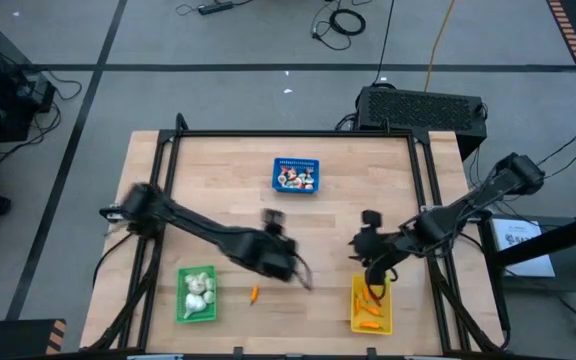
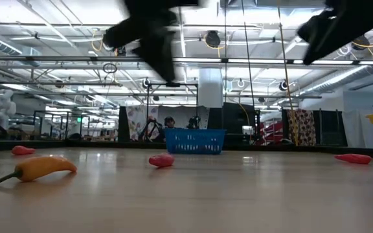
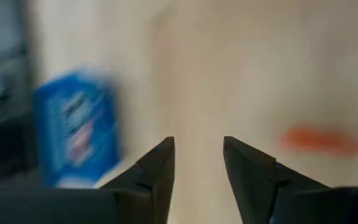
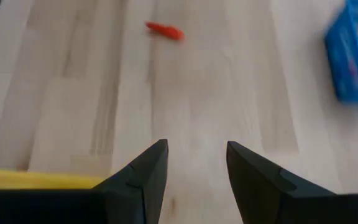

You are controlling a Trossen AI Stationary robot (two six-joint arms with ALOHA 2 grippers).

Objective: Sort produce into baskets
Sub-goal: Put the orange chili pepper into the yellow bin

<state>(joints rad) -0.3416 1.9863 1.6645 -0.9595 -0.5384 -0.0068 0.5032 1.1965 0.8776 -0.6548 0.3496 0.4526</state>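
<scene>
**Both claws empty, one pepper stranded near the green basket**

My left claw (image 1: 286, 262) hung over the middle of the desk (image 1: 238, 170), jaws parted and holding nothing. My right claw (image 1: 376, 268) hovered just above the yellow basket (image 1: 371, 306), also parted and empty.

The green basket (image 1: 196, 294) held white bulbs, the yellow one orange sticks, the blue basket (image 1: 296, 175) at the far edge small red-and-white pieces. An orange pepper (image 1: 254, 294) lay loose on the desk just beside the green basket.

I judged the pepper the risk: slim and smooth, it could roll or squirt from my tips if I closed off-centre. My arms were also near each other, so a reach across could clip.

The desk was pale wood in a black frame. Beyond it was grey floor, cables, and a workshop under strip lights.
</scene>
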